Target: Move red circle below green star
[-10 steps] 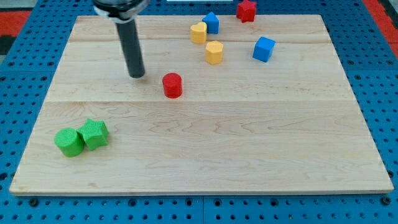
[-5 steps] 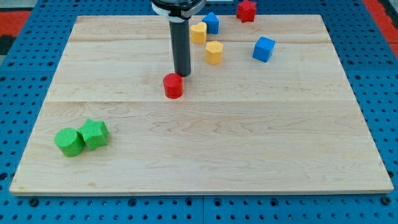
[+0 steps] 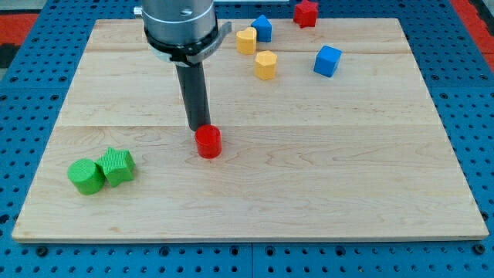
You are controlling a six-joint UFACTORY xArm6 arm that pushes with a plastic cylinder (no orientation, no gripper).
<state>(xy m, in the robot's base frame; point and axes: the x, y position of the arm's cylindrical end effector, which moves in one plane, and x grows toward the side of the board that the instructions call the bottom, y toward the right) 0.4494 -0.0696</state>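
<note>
The red circle (image 3: pixel 208 142) is a short red cylinder left of the board's middle. My tip (image 3: pixel 200 127) stands right against its upper left side. The green star (image 3: pixel 116 166) lies near the board's lower left corner, touching a green cylinder (image 3: pixel 85 176) on its left. The red circle is to the right of the green star and slightly higher in the view.
At the view's top sit two yellow blocks (image 3: pixel 246 40) (image 3: pixel 265 65), a blue block (image 3: pixel 262 28), a blue cube (image 3: pixel 327 60) and a red star-like block (image 3: pixel 306 12) at the board's top edge. The wooden board (image 3: pixel 309 177) rests on a blue pegboard.
My tip swung from the left to above the red circle, then pushed it down and slightly left. The other blocks have not moved.
</note>
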